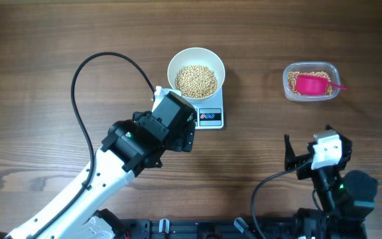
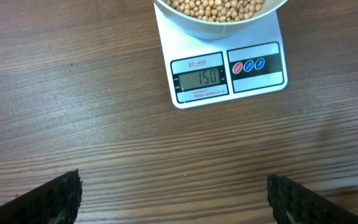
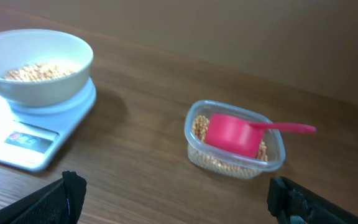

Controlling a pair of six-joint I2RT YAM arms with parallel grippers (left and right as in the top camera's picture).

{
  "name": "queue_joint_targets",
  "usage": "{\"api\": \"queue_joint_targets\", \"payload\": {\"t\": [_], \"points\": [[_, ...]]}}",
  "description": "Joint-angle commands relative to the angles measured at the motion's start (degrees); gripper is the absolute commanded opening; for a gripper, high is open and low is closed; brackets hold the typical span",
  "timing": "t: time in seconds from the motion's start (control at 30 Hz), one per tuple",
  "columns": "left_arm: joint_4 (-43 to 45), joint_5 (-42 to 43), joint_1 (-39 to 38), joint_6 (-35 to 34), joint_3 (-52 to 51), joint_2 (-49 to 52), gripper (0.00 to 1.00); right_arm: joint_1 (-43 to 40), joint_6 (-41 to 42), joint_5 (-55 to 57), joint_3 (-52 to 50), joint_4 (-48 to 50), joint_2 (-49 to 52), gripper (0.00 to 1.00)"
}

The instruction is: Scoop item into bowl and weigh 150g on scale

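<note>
The white bowl stands on the white scale, filled with tan beans. In the left wrist view the scale's display reads 150. My left gripper hovers open over bare wood just in front of the scale, nothing between its fingers. My right gripper is open and empty at the table's front right. It looks toward a clear container of beans with a pink scoop lying in it.
A black cable loops over the table left of the bowl. The clear container sits at the back right, the scoop's handle sticking out to the right. Bare wood lies between scale and container.
</note>
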Motion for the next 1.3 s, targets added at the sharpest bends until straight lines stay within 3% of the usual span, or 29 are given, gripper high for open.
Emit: {"api": "queue_joint_targets", "payload": {"t": [0.0,0.4,0.63,1.27], "points": [[0.0,-0.1,0.2,-0.1,-0.3,-0.1,1.00,0.2,-2.2,2.4,-3.7,0.5,-5.4,1.00],[0.0,-0.1,0.2,-0.1,-0.3,-0.1,1.00,0.2,0.0,1.6,-12.9,6.8,-7.5,1.00],[0.0,-0.1,0.2,-0.1,-0.3,-0.1,1.00,0.3,9.1,1.7,-13.0,7.4,-7.5,1.00],[0.0,-0.1,0.2,-0.1,-0.3,-0.1,1.00,0.3,9.3,2.4,-13.0,7.4,-7.5,1.00]]}}
